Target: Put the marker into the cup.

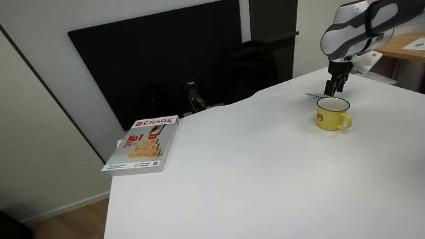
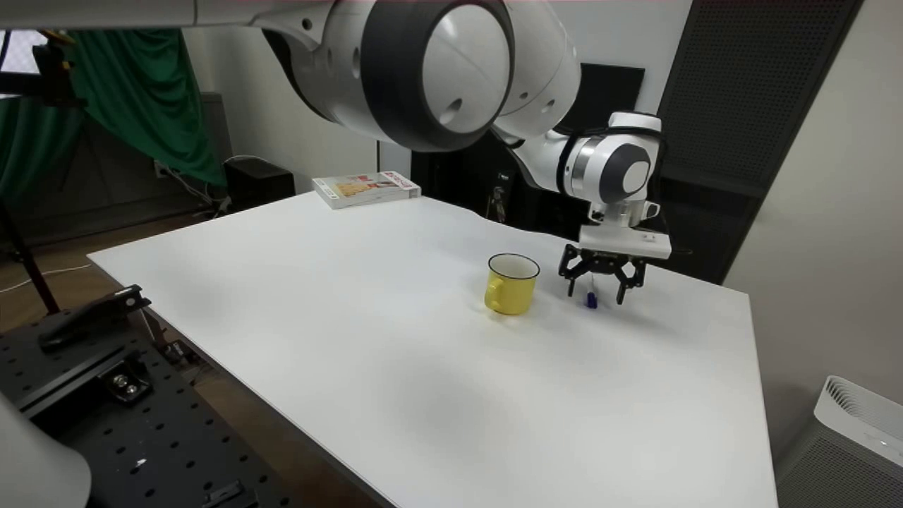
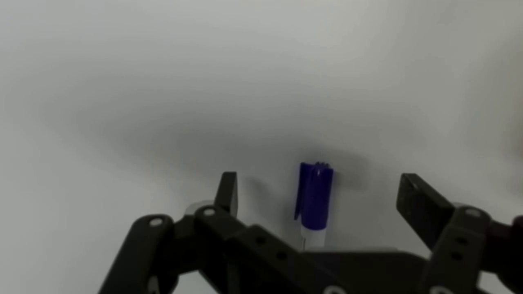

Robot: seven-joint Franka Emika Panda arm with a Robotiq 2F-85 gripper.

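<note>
In the wrist view the fingers [image 3: 229, 192] of the gripper [image 3: 318, 195] are standing wide apart, grasping nothing, and the marker [image 3: 316, 198] is lying between them with gaps showing on both sides. Its blue-violet cap and clip are showing plainly there, while the white barrel is being partly hidden by the gripper's frame. In an exterior view the slim end of the marker [image 1: 313, 95] is jutting out beside the fingers, and the rim of the yellow cup [image 1: 332, 120] is appearing right below them. In an exterior view a gap is showing between the fingers and that upright cup [image 2: 513, 296].

The white table [image 2: 437, 395] is stretching out beneath the fingers, carrying a soft shadow near them and, well apart from them, a thick book [image 1: 142, 146] with red lettering. The arm [image 2: 416, 77] is hanging over the table above the fingers. Behind them a dark perforated panel [image 2: 741, 106] is standing, and well off to one side a green curtain [image 2: 134, 99] is hanging. In an exterior view a wooden desk [image 1: 393, 49] is showing past the fingers.
</note>
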